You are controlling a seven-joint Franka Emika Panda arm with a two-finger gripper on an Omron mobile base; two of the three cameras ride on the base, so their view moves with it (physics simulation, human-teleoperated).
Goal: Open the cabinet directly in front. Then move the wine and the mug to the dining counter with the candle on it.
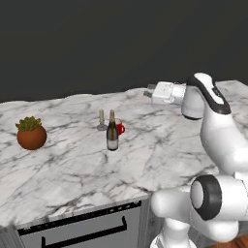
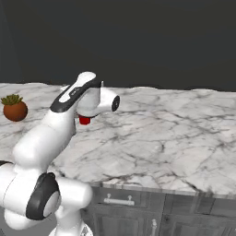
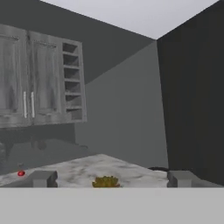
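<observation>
Where dark walls meet, veined dining counter (image 1: 160, 150)

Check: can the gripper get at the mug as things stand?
Probably yes. The gripper is open and held above the counter, well right of the mug. The wine stands just in front of the mug, but the mug's right side looks free.

White arm (image 1: 220, 140), dark joint bands

Mug (image 1: 120, 128) half hidden behind the wine (image 1: 112, 133), mug in right base view mostly covered by the arm, potted plant (image 3: 105, 181) cut off low, cabinet (image 3: 30, 83) cropped at left edge
</observation>
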